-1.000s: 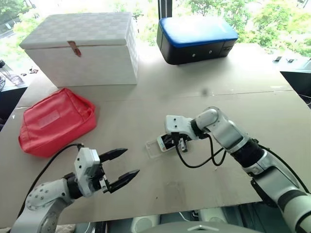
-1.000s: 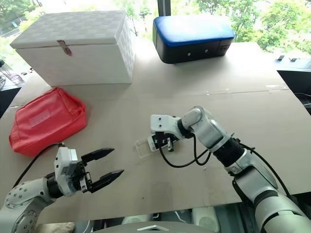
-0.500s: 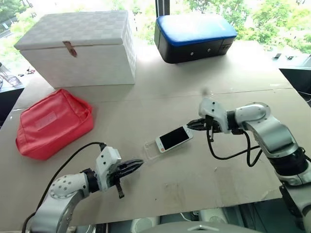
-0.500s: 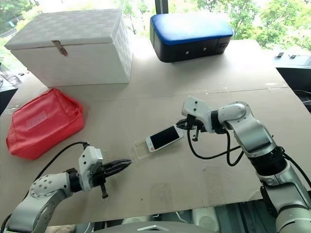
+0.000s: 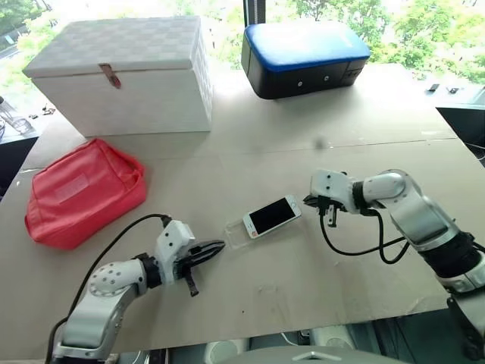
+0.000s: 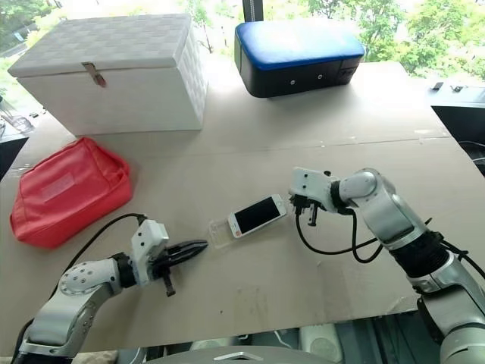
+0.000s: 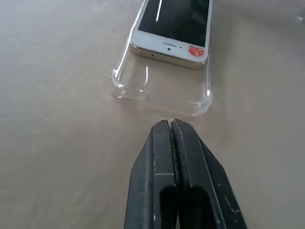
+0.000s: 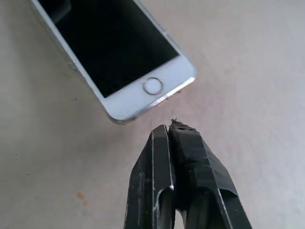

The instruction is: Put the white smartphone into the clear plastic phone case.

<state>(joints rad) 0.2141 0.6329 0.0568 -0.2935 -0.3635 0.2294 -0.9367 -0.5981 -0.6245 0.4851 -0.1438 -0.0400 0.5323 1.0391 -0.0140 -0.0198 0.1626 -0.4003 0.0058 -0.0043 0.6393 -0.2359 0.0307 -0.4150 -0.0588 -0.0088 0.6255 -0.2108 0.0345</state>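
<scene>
Bracketing the half-inserted white smartphone and clear plastic phone case, left hand and right hand, fingers together, stand ready to push.

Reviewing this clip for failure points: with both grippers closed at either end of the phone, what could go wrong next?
The white smartphone lies only partly in the clear plastic phone case. A push from the right gripper could slide both together unless the left gripper braces the case. The thin rim could also ride under the phone.

White woven lidded box at the table's far left, blue-topped black case beside it, red pouch lay nearer.
</scene>
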